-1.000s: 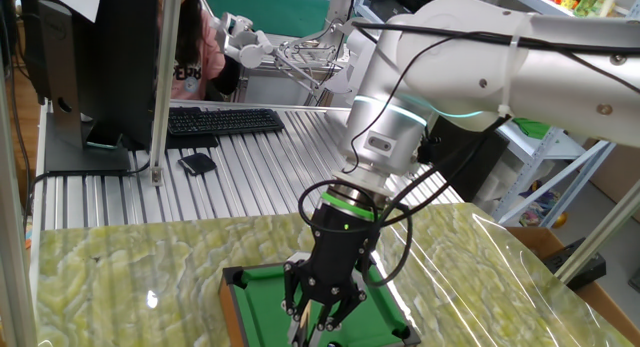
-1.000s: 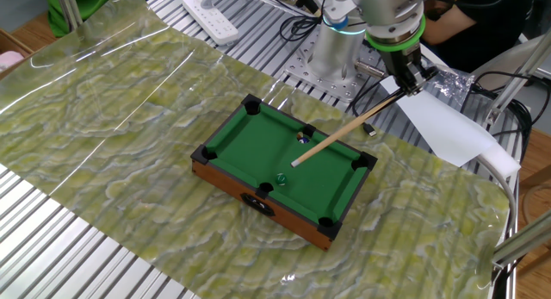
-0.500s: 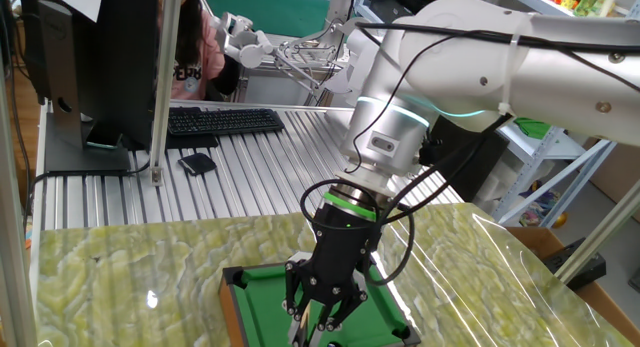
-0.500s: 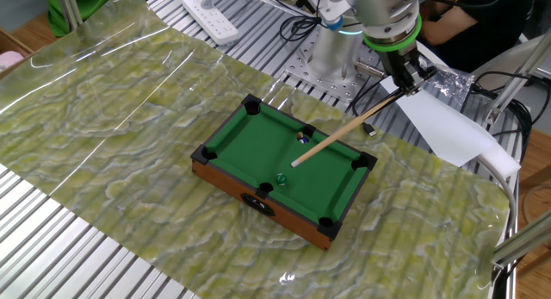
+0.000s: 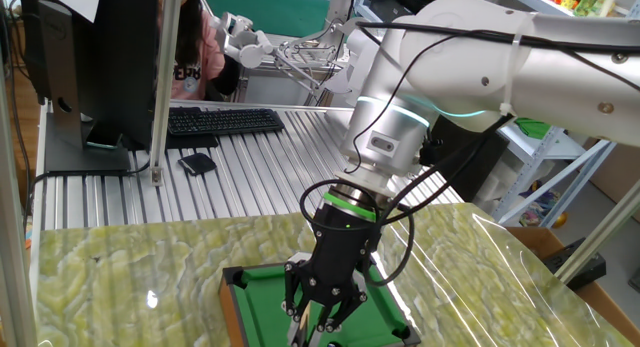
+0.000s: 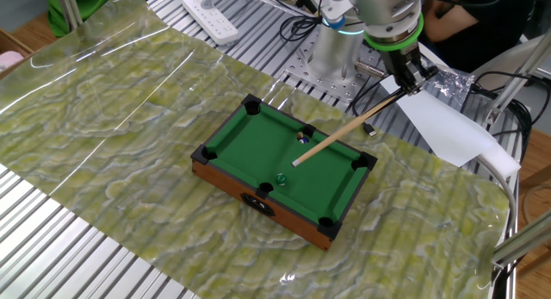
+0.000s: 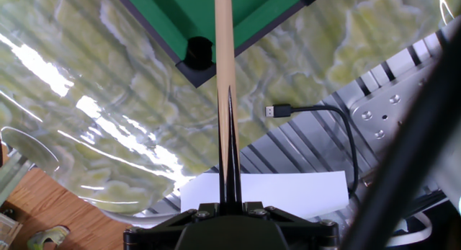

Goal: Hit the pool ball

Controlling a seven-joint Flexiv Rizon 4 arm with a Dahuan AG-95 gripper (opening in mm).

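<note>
The mini green pool table (image 6: 225, 165) sits on the marbled green mat. The pool ball (image 6: 302, 137), tiny and dark with a whitish spot, lies near the table's far rail. A second small greenish ball (image 6: 281, 177) lies near the front rail. My gripper (image 6: 410, 78) is shut on the wooden cue stick (image 6: 344, 129), held aslant over the table's far right side. The cue's tip hovers mid-felt, between the two balls. In the hand view the thin fingers (image 7: 229, 99) pinch the cue (image 7: 224, 34) above a corner pocket (image 7: 198, 52). In one fixed view the gripper (image 5: 320, 309) hides the ball.
A white paper sheet (image 6: 448, 127) and a black USB cable (image 7: 317, 120) lie behind the table near the arm's base. A power strip (image 6: 215, 6) lies at the back. A keyboard (image 5: 220, 120), a monitor (image 5: 90, 57) and a person (image 5: 190, 62) are beyond the mat.
</note>
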